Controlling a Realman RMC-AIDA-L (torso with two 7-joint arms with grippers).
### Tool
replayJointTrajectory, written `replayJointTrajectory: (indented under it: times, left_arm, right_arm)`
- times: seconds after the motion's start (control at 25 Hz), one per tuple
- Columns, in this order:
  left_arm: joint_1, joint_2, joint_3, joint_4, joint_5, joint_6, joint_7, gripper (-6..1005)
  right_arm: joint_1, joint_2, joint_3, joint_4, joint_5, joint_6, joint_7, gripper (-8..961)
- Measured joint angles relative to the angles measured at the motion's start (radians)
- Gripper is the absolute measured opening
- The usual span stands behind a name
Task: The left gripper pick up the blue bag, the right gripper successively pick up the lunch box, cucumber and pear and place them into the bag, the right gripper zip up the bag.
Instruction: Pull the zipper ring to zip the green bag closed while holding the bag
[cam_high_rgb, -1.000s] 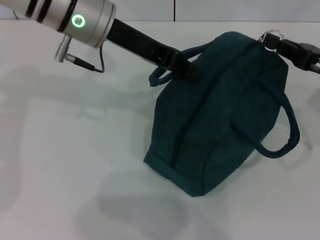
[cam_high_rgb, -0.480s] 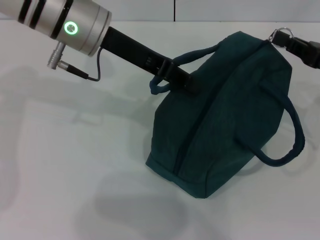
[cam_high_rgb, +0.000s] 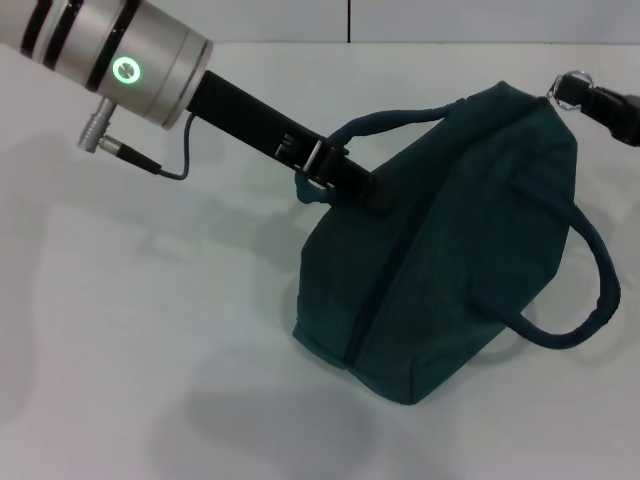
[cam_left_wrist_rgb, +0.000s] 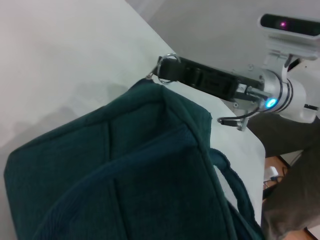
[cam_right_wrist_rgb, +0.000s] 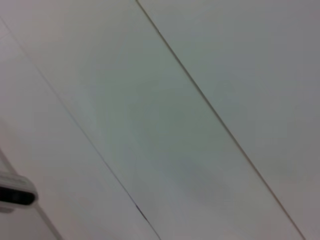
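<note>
In the head view, the blue bag (cam_high_rgb: 450, 240) stands on the white table (cam_high_rgb: 150, 330), tilted, with its zip line running along the top and closed as far as can be seen. The left gripper (cam_high_rgb: 345, 180) reaches in from the upper left, and its fingers are clamped on the bag's cloth near the zip, past the near loop handle (cam_high_rgb: 385, 122). The second handle (cam_high_rgb: 580, 290) hangs loose on the bag's right side. At the bag's far upper corner, the right gripper (cam_high_rgb: 578, 93) pinches the ring zip pull (cam_high_rgb: 570, 85).

In the left wrist view, the bag's top fills the foreground, and beyond it the right gripper (cam_left_wrist_rgb: 172, 70) grips the ring at the corner.

The right wrist view shows only pale surfaces with thin seams and part of a device at the lower left edge.
</note>
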Motion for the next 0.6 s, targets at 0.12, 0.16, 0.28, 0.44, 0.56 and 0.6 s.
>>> replayJointTrajectory:
  times: [0.12, 0.16, 0.28, 0.44, 0.56, 0.6]
  left_arm:
    - [0.003, 0.005, 0.000, -0.003, -0.015, 0.007, 0.000, 61]
    - [0.004, 0.008, 0.000, -0.005, -0.023, 0.009, 0.000, 61]
    - [0.005, 0.017, -0.001, -0.017, -0.048, 0.014, 0.002, 61]
    - [0.009, 0.023, -0.002, -0.023, -0.058, 0.014, 0.003, 62]
    - [0.015, 0.021, -0.002, -0.024, -0.064, 0.012, 0.004, 63]
    - [0.018, 0.018, -0.002, -0.027, -0.069, 0.012, 0.005, 63]
  right_arm:
    - [0.000, 0.004, 0.000, 0.000, -0.025, 0.018, -0.001, 5]
    - [0.000, 0.006, 0.000, 0.000, -0.034, 0.023, -0.001, 5]
    - [0.004, 0.013, -0.003, 0.000, -0.065, 0.040, 0.001, 5]
    - [0.004, 0.019, -0.003, 0.000, -0.073, 0.048, 0.000, 5]
    - [0.003, 0.019, -0.003, 0.000, -0.074, 0.046, 0.001, 5]
    - [0.003, 0.019, -0.003, 0.000, -0.074, 0.043, 0.002, 5]
